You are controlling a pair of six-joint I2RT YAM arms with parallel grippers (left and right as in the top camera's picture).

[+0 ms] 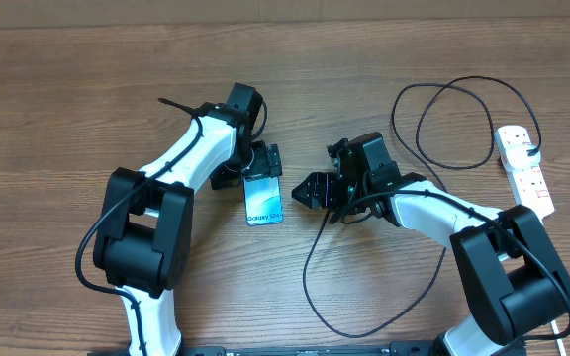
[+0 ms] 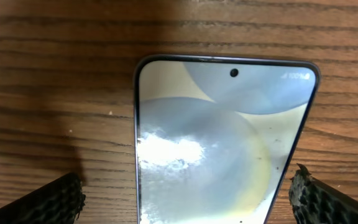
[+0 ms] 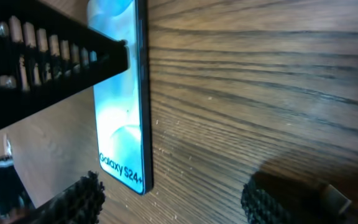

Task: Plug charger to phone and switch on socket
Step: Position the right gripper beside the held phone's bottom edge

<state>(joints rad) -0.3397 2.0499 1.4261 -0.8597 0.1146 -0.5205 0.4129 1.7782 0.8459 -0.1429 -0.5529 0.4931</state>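
The phone (image 1: 263, 199) lies flat on the wooden table, its light blue screen up and its dark text at the near end. My left gripper (image 1: 263, 160) stands open astride the phone's far end, and the phone (image 2: 222, 137) fills the space between its fingers (image 2: 61, 199). My right gripper (image 1: 305, 191) is open just right of the phone, with only bare wood between its fingers (image 3: 79, 199). The phone (image 3: 120, 124) lies to its left. The charger (image 1: 307, 272), a thin black cable, loops from under the right arm, and its tip (image 3: 334, 198) shows beside the right finger. The socket (image 1: 524, 168) is at the far right.
The charger's cable makes a second loop (image 1: 453, 119) at the back right and ends at a plug on the socket. My left gripper's black finger (image 3: 42, 56) crosses the top left of the right wrist view. Both arms' bases stand at the near edge.
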